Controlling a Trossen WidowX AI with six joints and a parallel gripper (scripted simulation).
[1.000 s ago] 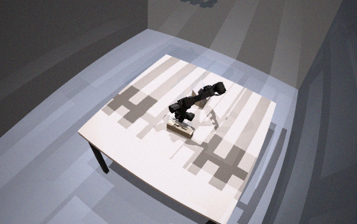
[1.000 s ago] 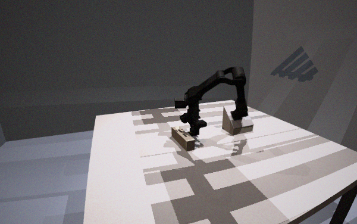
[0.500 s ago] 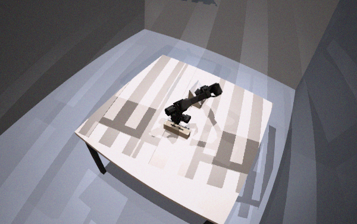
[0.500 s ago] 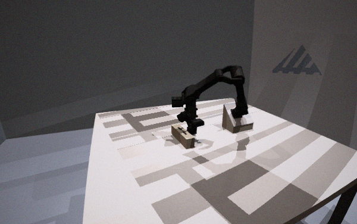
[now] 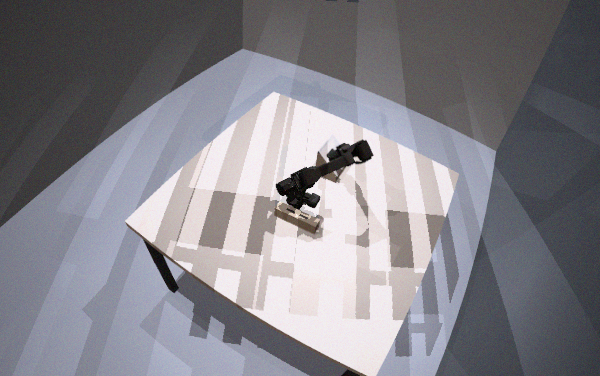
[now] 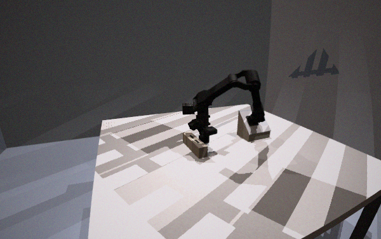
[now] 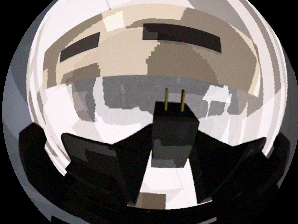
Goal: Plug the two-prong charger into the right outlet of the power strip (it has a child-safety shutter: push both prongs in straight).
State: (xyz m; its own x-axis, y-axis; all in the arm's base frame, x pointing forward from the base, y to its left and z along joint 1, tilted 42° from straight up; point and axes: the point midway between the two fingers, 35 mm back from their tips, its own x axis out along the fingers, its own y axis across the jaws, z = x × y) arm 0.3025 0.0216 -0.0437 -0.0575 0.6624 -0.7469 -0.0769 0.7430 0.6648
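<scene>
Patchy light is striping the white tabletop (image 5: 320,280) (image 6: 178,197); partly closed black gripper fingers are clamping the black two-prong charger (image 7: 175,135), its prongs pointing toward the tan power strip (image 5: 298,220) (image 6: 194,147) (image 7: 120,55).

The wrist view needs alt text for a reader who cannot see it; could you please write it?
A black two-prong charger, brass-coloured prongs up, is held between the gripper's dark fingers. Beyond the prongs lies a tan power strip with two dark slots.

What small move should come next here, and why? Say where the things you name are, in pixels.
Probably a small shift toward the power strip (image 5: 298,218) (image 6: 195,147) (image 7: 192,62), keeping the charger (image 7: 174,135) straight: it is clamped between the jaws with both prongs (image 7: 174,101) bare, and in the wrist view their tips stop short of the strip's dark slots (image 7: 182,37). Pushing now looks premature.
</scene>
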